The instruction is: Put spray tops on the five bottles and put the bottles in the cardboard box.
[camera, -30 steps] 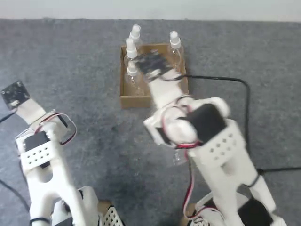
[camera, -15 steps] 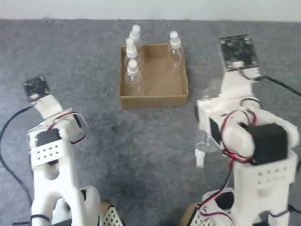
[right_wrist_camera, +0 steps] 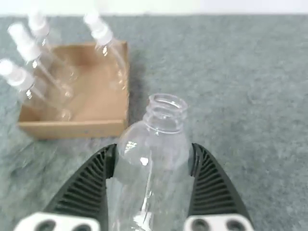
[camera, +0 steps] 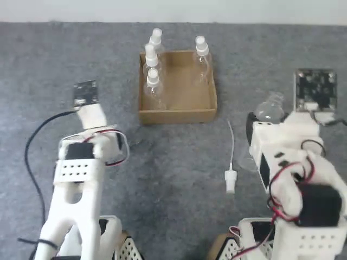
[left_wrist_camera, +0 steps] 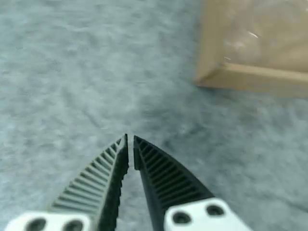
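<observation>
The cardboard box [camera: 178, 116] stands at the back middle of the grey carpet and holds several clear bottles with white spray tops [camera: 153, 79]. To its right, my right gripper [right_wrist_camera: 153, 149] is shut on a clear bottle [right_wrist_camera: 159, 125] with an uncapped neck, seen from above beside the arm [camera: 269, 108]. A loose white spray top [camera: 230, 181] with its thin tube lies on the carpet between the arms. My left gripper [left_wrist_camera: 130, 140] hangs shut and empty over bare carpet, just short of the box's near left corner [left_wrist_camera: 250, 77].
Grey carpet covers the whole table. A black cable [camera: 33, 146] loops at the left arm's side. Bare carpet lies in front of the box and around the loose spray top. The back wall's edge runs behind the box.
The right arm has swung from over the box to the right, with the uncapped bottle in its gripper. The left arm has moved in toward the box.
</observation>
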